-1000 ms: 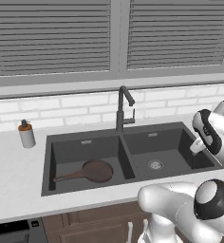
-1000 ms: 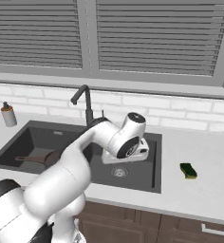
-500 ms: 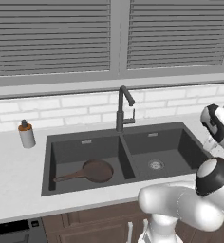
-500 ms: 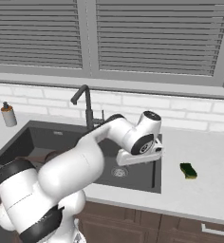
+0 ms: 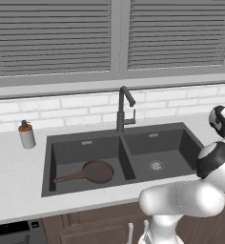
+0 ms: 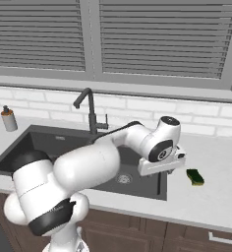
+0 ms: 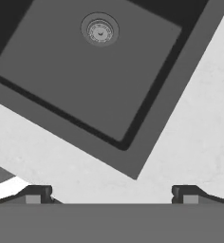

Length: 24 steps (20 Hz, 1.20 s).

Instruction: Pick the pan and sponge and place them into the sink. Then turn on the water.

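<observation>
**A:** Sponge [image 6: 194, 177] comes next, by my reading. It lies flat on the counter [image 6: 221, 202], to the right of the sink [image 6: 137, 191] and apart from its rim. The claw [image 6: 159, 167] hangs above the sink's right edge, near the sponge but not over it.

**B:** Is the claw ready for it?

**A:** Its fingertips [image 7: 38, 193] stand wide apart in the hand view with nothing between them, so it is released. That view looks down on the right basin's corner and bare counter. I would carry the hand further right until the sponge sits between the tips, turn the wrist so the fingers close across the short sides, then drop straight down. It is a small, soft block, so a light squeeze should do; coming in skewed could push it along the counter.

**B:** And the basins?

**A:** The right basin holds nothing but its round silver drain [image 5: 156, 165]. The left basin holds the pan [image 5: 97, 171], flat on the bottom, handle pointing left. So that half looks done.

**B:** Further back?

**A:** The faucet [image 5: 124, 108] stands behind the divider, with no stream from it. A soap bottle [image 5: 26, 135] stands on the counter, far left.
</observation>
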Available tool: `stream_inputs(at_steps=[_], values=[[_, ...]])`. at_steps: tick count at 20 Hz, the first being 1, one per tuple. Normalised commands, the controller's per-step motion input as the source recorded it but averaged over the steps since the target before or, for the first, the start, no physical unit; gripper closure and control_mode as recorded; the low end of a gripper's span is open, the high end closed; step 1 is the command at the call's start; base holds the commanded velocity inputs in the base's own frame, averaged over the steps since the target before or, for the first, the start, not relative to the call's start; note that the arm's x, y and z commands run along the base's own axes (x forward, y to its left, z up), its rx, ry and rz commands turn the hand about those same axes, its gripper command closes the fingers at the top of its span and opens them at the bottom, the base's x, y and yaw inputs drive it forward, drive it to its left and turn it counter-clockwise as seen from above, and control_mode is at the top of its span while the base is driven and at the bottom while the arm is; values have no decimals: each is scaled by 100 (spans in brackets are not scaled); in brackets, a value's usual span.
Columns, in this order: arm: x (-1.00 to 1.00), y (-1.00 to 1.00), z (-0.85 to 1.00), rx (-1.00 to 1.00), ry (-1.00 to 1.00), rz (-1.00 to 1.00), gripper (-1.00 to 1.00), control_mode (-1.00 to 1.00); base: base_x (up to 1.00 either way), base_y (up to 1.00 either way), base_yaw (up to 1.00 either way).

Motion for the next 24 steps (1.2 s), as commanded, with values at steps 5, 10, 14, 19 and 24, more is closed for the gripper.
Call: stream_inputs(at_steps=[5,10,14,19,24], values=[[8,-38,0,-2,0,-3,-100,-100,0,0,0],[26,-14,-5,0,0,0,-100,-100,0,0,0],[35,-22,-10,0,0,0,-100,-100,0,0,0],[26,-40,-17,0,0,0,-100,-100,0,0,0],[24,-39,-20,0,0,0,-100,-100,0,0,0]])
